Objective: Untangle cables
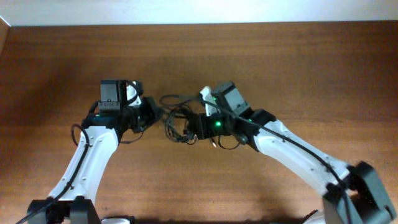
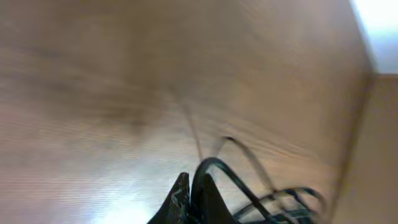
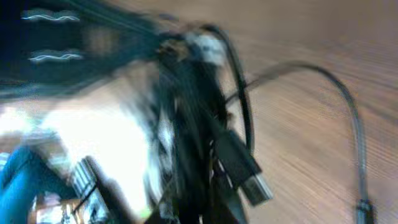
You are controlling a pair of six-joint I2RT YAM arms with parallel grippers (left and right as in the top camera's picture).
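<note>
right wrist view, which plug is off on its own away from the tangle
The small plug at the bottom right edge, ending the thin cord that arcs over bare table. The bigger metal-tipped plug sits against the dark tangle.

Overhead: fixed, looks straight down on the wooden table [image 1: 280, 56], far enough back to take in the left arm [image 1: 93, 149] and the right arm [image 1: 298, 152]. Arm bases sit at the bottom edge, cables [image 1: 177, 118] mid-frame. Left wrist: low, grazing angle across the table toward a pale strip [image 2: 379, 25] at top right. Close and blurred, with the cables only at the bottom edge. Right wrist: almost on the cables, heavily blurred, a plug [image 3: 249, 174] at lower centre. All three share the cables and the table around them.
</note>
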